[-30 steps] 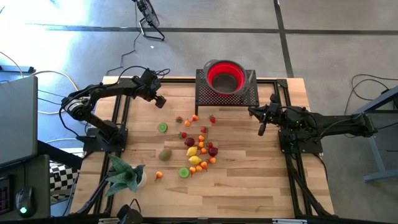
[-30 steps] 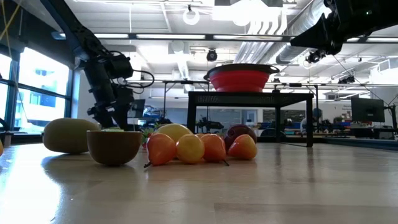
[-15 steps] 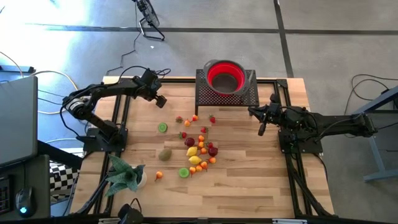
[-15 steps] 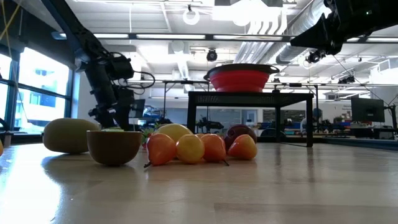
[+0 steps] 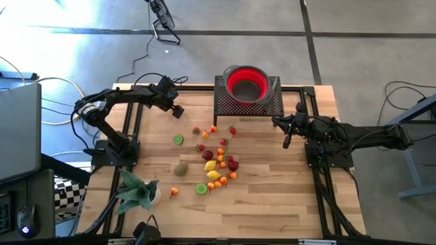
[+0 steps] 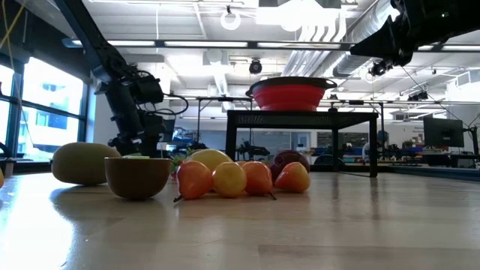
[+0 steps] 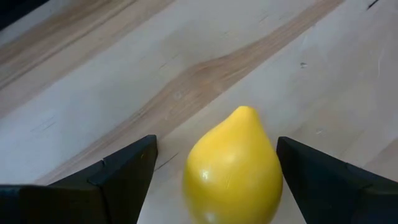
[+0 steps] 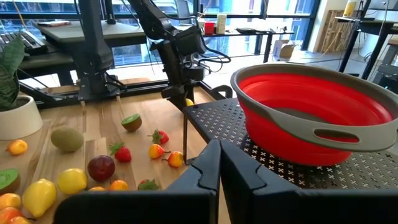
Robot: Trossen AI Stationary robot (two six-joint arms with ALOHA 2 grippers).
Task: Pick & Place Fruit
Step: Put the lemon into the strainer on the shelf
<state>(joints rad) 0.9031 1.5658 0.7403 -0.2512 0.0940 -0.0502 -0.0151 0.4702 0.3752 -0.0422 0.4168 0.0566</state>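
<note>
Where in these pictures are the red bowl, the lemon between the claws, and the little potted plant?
red bowl (image 5: 246, 83): high view, on its red inner wall.
lemon (image 7: 231, 168): left wrist view, middle of its yellow skin.
potted plant (image 5: 138, 191): high view, on its green leaves.

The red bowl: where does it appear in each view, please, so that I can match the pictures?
High view: the red bowl is at top centre, on the black mesh stand.
Low view: upper centre, on that stand.
Left wrist view: not in it.
Right wrist view: at the right, on the stand.
Shared landmark: the black mesh stand.
</note>
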